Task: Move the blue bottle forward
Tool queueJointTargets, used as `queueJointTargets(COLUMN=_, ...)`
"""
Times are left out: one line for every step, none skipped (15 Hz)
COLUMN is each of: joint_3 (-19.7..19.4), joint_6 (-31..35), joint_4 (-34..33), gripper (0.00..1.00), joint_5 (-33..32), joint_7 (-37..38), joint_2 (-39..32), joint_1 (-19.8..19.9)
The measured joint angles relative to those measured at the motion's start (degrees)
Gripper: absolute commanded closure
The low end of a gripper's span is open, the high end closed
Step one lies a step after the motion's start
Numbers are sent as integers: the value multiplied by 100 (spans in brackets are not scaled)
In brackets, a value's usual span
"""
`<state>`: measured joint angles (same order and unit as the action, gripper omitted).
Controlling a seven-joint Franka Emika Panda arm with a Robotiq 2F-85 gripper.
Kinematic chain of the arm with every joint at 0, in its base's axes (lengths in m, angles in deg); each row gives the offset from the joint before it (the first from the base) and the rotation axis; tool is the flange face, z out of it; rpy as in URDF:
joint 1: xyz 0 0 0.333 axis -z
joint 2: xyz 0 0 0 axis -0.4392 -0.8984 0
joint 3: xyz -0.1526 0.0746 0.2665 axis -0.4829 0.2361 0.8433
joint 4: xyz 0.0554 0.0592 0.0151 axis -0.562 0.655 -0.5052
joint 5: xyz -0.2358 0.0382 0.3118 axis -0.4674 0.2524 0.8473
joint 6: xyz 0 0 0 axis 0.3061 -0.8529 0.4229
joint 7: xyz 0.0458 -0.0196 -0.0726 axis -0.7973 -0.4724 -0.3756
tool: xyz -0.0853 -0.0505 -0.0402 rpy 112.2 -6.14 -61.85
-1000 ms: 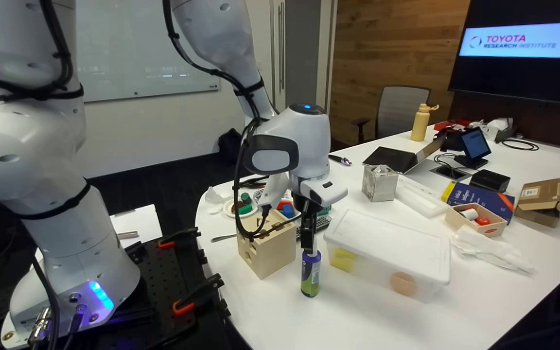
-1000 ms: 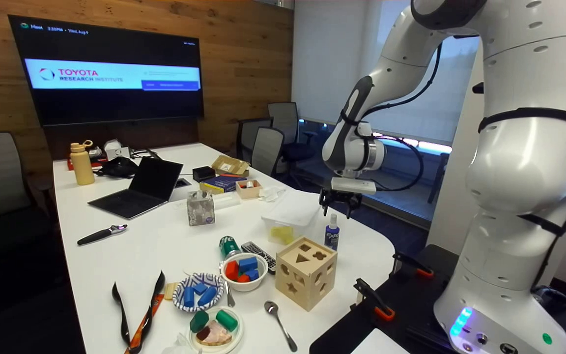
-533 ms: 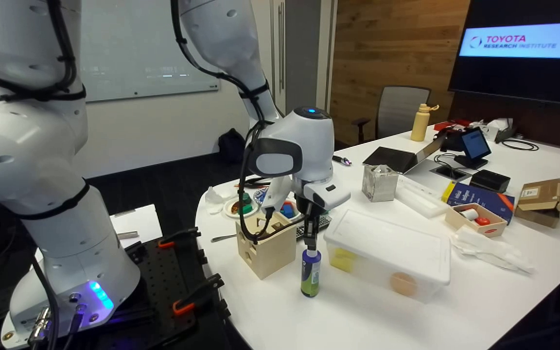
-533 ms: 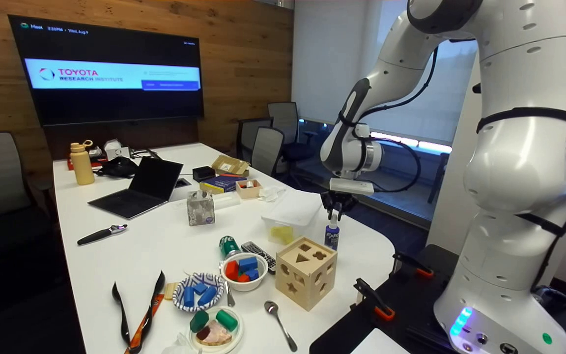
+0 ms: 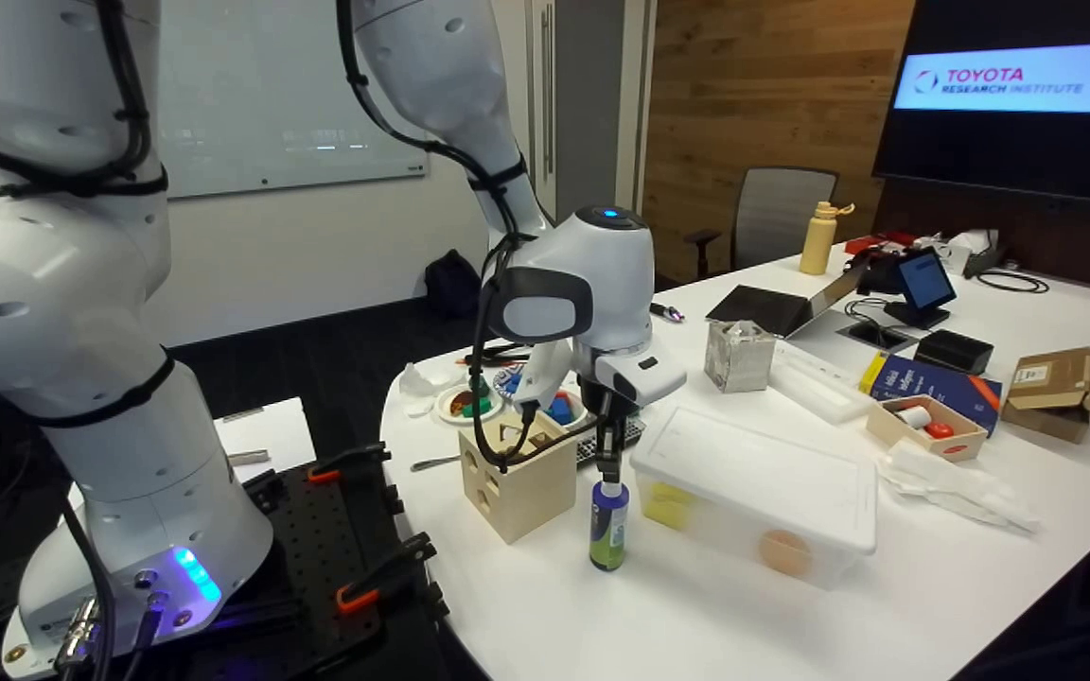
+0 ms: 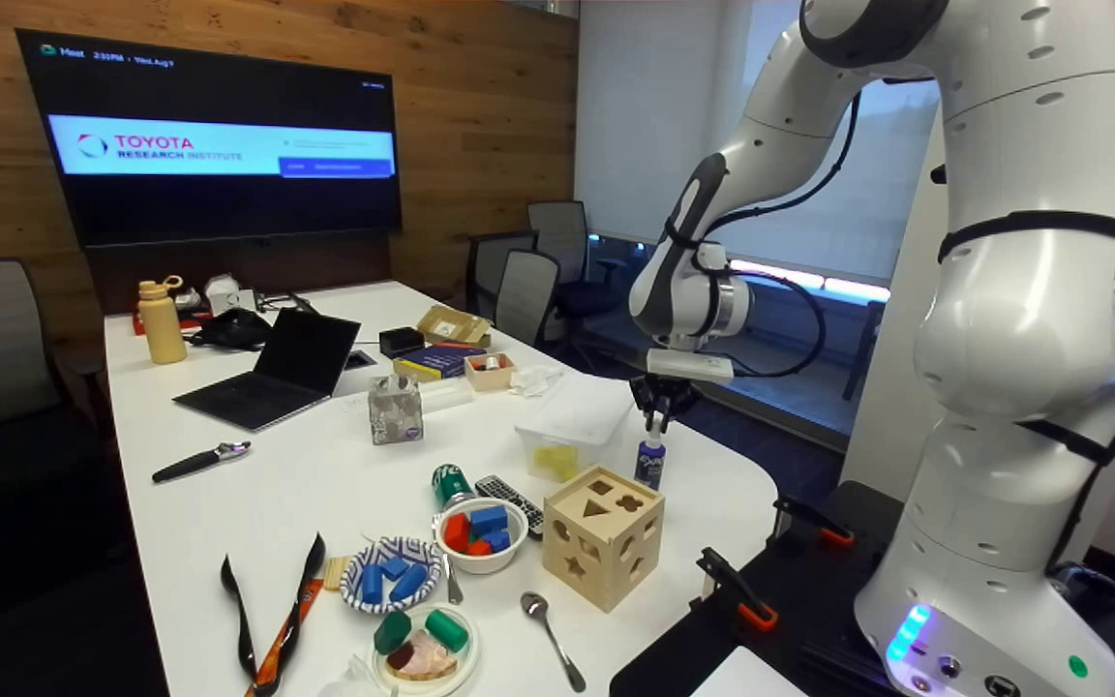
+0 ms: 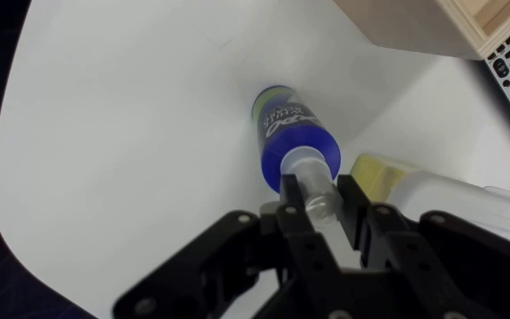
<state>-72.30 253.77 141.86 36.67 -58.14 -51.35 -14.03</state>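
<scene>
The blue bottle [image 5: 608, 530] has a dark blue body, a green lower label and a clear cap [image 7: 310, 177]. It is upright in both exterior views, between the wooden shape box [image 6: 604, 542] and the lidded plastic bin. My gripper [image 7: 317, 188] points down over it, its two black fingers closed around the cap, one on each side. From the wrist view the bottle [image 7: 290, 119] extends away below the fingertips, its base near the white table. Whether the base touches the tabletop I cannot tell.
Close beside the bottle is the clear bin [image 5: 755, 497] with a white lid. A remote [image 6: 511, 503], a bowl of blocks [image 6: 482, 561], plates and a spoon [image 6: 553, 639] lie past the shape box. Clamps [image 5: 384, 572] grip the table's edge by the robot base.
The gripper came down slightly and its fingers closed from wide apart onto the bottle's cap. Over the last half second the bottle has shifted a little with it, away from the robot base.
</scene>
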Motion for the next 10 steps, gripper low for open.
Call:
queueJointTargets(joint_3=-6, joint_6=-9, joint_4=-8, gripper=94, joint_5=-3, joint_7=6, joint_2=4, joint_1=-25)
queueJointTargets(joint_3=-32, joint_6=-24, joint_4=-15, gripper=94, joint_5=-12, joint_7=23, joint_2=15, joint_1=-75)
queueJointTargets(joint_3=-64, joint_6=-41, joint_4=-23, gripper=94, joint_5=-23, joint_7=35, joint_2=28, joint_1=-132)
queueJointTargets(joint_3=-102, joint_6=-62, joint_4=-31, gripper=94, joint_5=-36, joint_7=49, joint_2=45, joint_1=-194)
queueJointTargets(joint_3=-155, joint_6=-90, joint_4=-39, gripper=94, joint_5=-61, joint_7=93, joint_2=65, joint_1=-268)
queueJointTargets(joint_3=-220, joint_6=-138, joint_4=-50, gripper=94, joint_5=-108, joint_7=165, joint_2=88, joint_1=-347)
queueJointTargets(joint_3=-281, joint_6=-201, joint_4=-65, gripper=94, joint_5=-151, joint_7=231, joint_2=115, joint_1=-417)
queueJointTargets(joint_3=-351, joint_6=-275, joint_4=-87, gripper=94, joint_5=-204, joint_7=290, joint_2=143, joint_1=-494)
queueJointTargets(joint_3=-413, joint_6=-355, joint_4=-108, gripper=94, joint_5=-279, joint_7=372, joint_2=172, joint_1=-552)
queueJointTargets(joint_3=-477, joint_6=-451, joint_4=-131, gripper=94, joint_5=-363, joint_7=447, joint_2=206, joint_1=-613)
